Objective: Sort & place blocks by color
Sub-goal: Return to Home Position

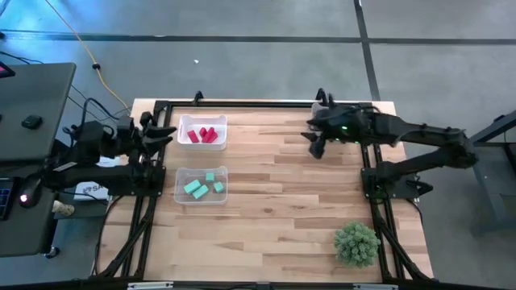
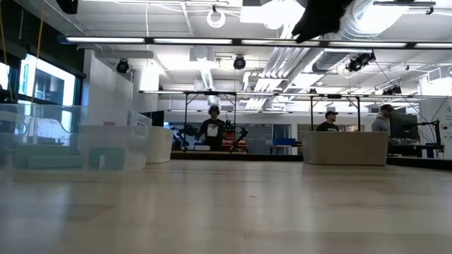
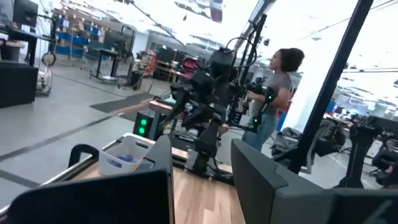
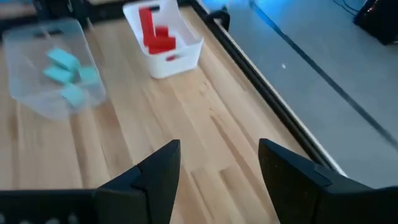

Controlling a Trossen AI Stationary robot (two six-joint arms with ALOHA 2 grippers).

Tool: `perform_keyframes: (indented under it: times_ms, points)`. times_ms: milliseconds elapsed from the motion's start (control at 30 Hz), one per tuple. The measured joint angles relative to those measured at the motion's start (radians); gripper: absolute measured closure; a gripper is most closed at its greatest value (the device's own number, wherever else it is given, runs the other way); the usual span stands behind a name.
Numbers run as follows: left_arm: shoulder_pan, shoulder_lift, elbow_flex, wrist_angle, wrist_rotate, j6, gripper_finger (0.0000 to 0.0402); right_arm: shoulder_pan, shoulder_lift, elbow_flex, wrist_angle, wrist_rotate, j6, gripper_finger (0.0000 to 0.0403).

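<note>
High view shows the red blocks (image 1: 201,134) lying in the white bin (image 1: 201,118). The teal blocks (image 1: 197,188) lie in the clear bin (image 1: 182,172) next to it. Both bins sit on the left side of the counter (image 1: 282,209). No blocks lie loose on the wood, so the sorting looks done.

The right tool (image 4: 217,155) hangs over bare wood, well apart from both bins. Its fingers are apart and hold nothing. The left tool (image 3: 200,158) is at the counter's left edge, just beside the white bin. Its fingers are apart too, with nothing in them.

What could go wrong? I think the left arm is the one to watch. It is so close to the white bin that a wide swing could bump it and tip the red blocks out. The right arm could brush the green plant ball (image 1: 356,244) if it folds back low, but the ball is well apart from it now.

Some things are hard to see. I can find no purple blocks in the high view. The left wrist view shows a pale bin (image 3: 121,158) with a bluish smudge inside. I cannot tell if that is a block, or which bin it is. In the low view the bins are blurry, and only a dark bit of arm (image 2: 321,17) shows at the top.
</note>
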Motion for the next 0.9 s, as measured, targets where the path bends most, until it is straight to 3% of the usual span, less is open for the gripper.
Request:
perform_keyframes:
  times_ms: [333,900]
  points:
    - [0.0,-0.134,-0.213,0.065,-0.074,-0.015,0.0323,0.0,-0.302,-0.287,0.257,-0.007,0.122,0.0197]
    - [0.0,-0.2,-0.53,0.335,-0.121,-0.05,0.0323,-0.002,-0.527,-0.489,0.319,0.01,0.251,0.0197]
